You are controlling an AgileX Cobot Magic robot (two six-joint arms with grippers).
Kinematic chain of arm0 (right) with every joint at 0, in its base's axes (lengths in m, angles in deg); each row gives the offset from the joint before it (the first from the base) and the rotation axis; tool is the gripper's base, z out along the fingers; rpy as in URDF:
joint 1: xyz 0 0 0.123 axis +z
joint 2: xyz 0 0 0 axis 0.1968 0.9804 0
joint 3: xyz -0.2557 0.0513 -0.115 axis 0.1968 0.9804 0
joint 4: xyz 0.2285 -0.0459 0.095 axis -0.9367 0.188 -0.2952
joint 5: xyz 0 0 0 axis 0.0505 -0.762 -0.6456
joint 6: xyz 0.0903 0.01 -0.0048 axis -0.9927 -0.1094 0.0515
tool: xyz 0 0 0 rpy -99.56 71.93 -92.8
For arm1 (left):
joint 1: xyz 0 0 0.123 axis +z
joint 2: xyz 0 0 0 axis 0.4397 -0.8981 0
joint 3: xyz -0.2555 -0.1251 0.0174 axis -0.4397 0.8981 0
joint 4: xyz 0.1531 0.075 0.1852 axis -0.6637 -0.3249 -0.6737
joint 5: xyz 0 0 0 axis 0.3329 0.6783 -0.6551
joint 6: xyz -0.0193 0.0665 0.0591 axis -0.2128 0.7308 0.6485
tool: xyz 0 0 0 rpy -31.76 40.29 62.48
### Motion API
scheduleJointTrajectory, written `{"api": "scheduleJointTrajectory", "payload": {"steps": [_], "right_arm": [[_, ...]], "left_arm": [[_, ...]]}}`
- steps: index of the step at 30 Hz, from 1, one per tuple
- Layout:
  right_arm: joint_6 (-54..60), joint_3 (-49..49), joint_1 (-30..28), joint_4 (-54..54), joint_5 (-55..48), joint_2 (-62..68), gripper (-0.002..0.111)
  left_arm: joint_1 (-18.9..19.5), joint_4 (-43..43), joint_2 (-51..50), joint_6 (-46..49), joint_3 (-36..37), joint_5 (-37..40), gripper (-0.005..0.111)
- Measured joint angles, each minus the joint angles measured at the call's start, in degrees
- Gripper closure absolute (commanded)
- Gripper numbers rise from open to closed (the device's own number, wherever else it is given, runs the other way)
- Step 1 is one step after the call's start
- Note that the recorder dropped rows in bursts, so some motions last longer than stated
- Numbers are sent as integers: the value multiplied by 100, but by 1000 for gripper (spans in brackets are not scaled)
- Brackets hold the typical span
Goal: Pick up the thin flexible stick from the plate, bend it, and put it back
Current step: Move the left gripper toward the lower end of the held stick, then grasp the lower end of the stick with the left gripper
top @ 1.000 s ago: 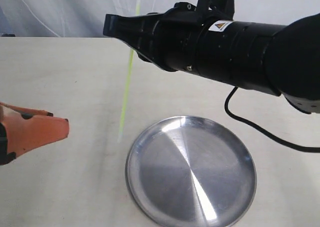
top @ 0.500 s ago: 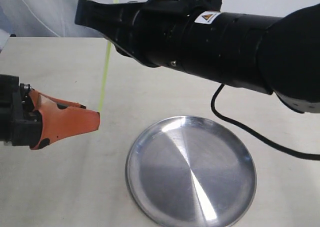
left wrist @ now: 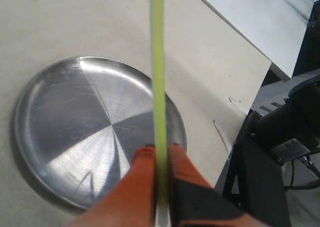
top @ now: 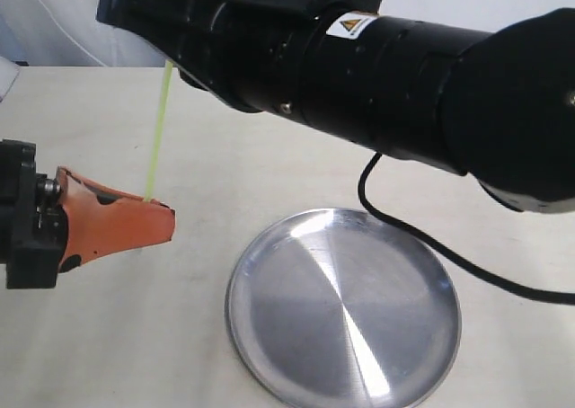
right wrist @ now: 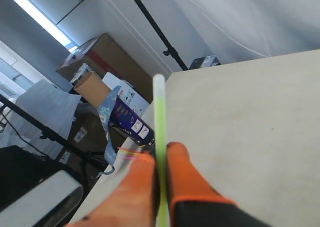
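The thin light-green stick point(top: 157, 129) hangs nearly upright above the table, left of the steel plate point(top: 341, 309), which is empty. My right gripper point(top: 126, 8), at the end of the big black arm, is shut on the stick's upper part. Through the right wrist camera the stick point(right wrist: 159, 112) runs between the orange fingers of that gripper point(right wrist: 160, 152). My left gripper point(top: 166, 219) is shut on the stick's lower end. The left wrist camera has the stick point(left wrist: 158, 62) pinched in the left gripper point(left wrist: 159, 148), with the plate point(left wrist: 75, 112) beyond.
A black cable point(top: 422, 246) trails from the right arm over the table behind the plate. The table edge point(left wrist: 235, 37) and a black stand point(left wrist: 280, 132) lie past the plate. Cardboard boxes point(right wrist: 100, 62) stand off the table's far side.
The right arm has carried the stick leftward and higher. The left gripper came in from the left and closed on the stick's lower end.
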Motion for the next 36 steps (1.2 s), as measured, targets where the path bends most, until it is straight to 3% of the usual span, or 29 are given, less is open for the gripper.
{"api": "scheduleJointTrajectory", "payload": {"steps": [17,36], "right_arm": [[-13,-9,9,963,126,61,109],[284,-9,9,1011,535,573,109]], "left_arm": [[0,295,0,364,0,86,107],[-9,294,-45,616,10,129,107]]}}
